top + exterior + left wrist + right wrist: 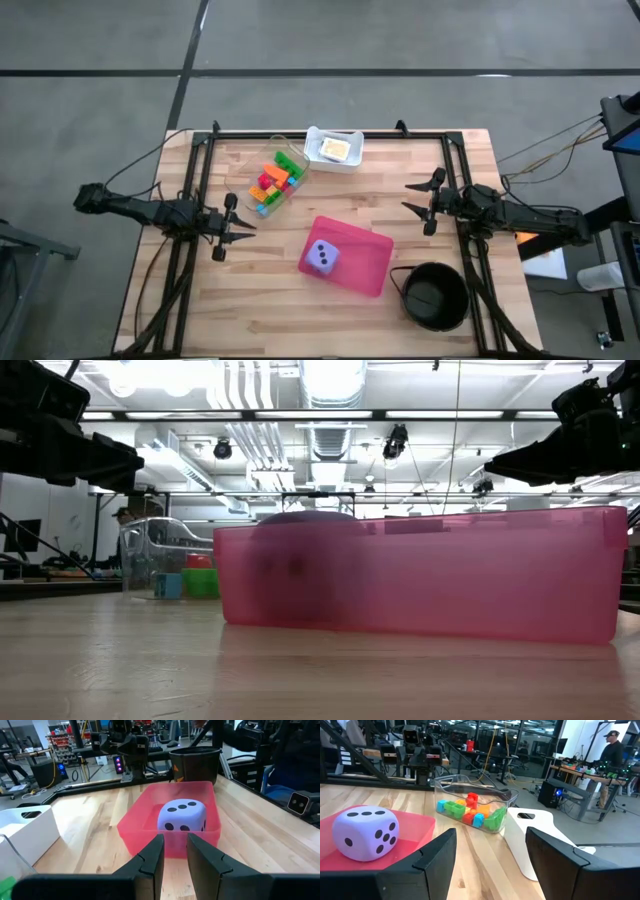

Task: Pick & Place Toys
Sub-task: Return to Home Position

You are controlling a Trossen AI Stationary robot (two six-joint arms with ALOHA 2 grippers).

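The toys are small green, orange, red and blue bricks (275,182) heaped in a clear tub (510,797) at the table's far middle, and a lilac die (322,258) with dark dots. The die rests on its bottom face inside a pink tray (368,265), toward the tray's left end. My left gripper (248,230) hovers at the table's left, pointing level at the tray, with its fingers (150,860) a narrow gap apart and nothing between them. My right gripper (408,197) hovers at the right, half open and clear of everything.
A white tub (334,148) stands at the far edge beside the clear tub. A black round bowl (436,296) sits at the near right corner. Bare wood lies between the tray and each gripper. A person (612,750) stands far off in the room.
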